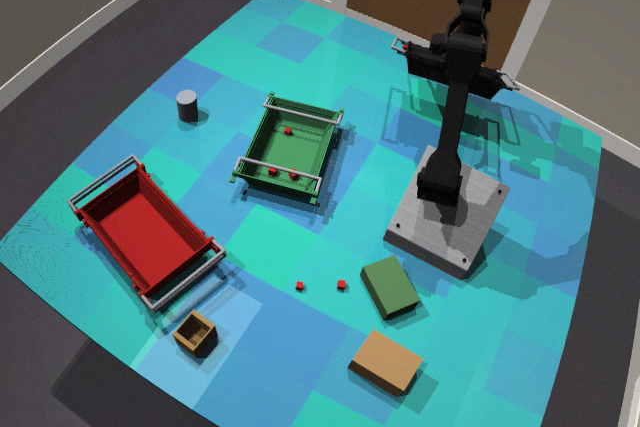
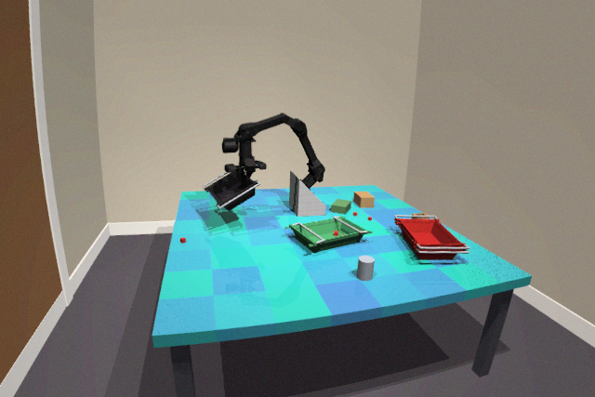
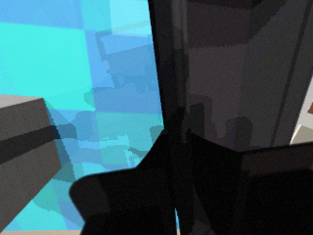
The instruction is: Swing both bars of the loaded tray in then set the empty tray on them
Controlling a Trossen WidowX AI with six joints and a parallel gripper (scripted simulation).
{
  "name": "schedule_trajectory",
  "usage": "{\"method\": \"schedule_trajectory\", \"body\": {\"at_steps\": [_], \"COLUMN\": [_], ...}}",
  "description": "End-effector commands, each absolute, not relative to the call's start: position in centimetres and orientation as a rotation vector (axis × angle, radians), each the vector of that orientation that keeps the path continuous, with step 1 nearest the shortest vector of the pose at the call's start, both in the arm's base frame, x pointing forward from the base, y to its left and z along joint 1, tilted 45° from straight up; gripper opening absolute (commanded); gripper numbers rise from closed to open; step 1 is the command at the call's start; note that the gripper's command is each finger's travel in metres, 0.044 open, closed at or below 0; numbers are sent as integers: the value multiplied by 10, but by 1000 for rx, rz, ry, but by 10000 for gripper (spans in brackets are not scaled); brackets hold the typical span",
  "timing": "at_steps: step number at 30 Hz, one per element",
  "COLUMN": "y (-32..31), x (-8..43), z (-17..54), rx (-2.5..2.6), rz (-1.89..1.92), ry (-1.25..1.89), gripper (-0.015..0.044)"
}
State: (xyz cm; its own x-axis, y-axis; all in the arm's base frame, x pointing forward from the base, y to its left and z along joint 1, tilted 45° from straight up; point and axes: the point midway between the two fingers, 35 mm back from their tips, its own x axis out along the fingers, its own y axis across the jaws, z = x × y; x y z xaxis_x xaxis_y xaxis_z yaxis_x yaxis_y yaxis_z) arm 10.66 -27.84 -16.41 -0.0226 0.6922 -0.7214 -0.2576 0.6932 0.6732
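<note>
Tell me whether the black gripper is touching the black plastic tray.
Touching: the exterior view shows the black gripper clamped on the raised, tilted tray's wall.

Looks like smooth, matt plastic on the green tray (image 1: 305, 145) (image 2: 341, 242), mid-frame from above, and on the red tray (image 1: 149, 231) (image 2: 429, 237), lower left. Appears matt and dark on the black tray (image 1: 426, 63) (image 2: 235, 191) (image 3: 215, 73), upper right. Resembles brushed metal on the base plate (image 1: 465, 244) (image 2: 310, 205) (image 3: 29, 181), right of centre; seems smooth, dull grey on the cylinder (image 1: 187, 108) (image 2: 365, 269), upper left.
</note>
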Motion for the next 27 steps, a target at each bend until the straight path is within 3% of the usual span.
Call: {"method": "schedule_trajectory", "body": {"at_steps": [1, 27], "y": [-281, -249], "x": [118, 206], "z": [-156, -98], "rx": [335, -26], "rz": [806, 1043], "ry": [1384, 1196], "gripper": [0, 0]}}
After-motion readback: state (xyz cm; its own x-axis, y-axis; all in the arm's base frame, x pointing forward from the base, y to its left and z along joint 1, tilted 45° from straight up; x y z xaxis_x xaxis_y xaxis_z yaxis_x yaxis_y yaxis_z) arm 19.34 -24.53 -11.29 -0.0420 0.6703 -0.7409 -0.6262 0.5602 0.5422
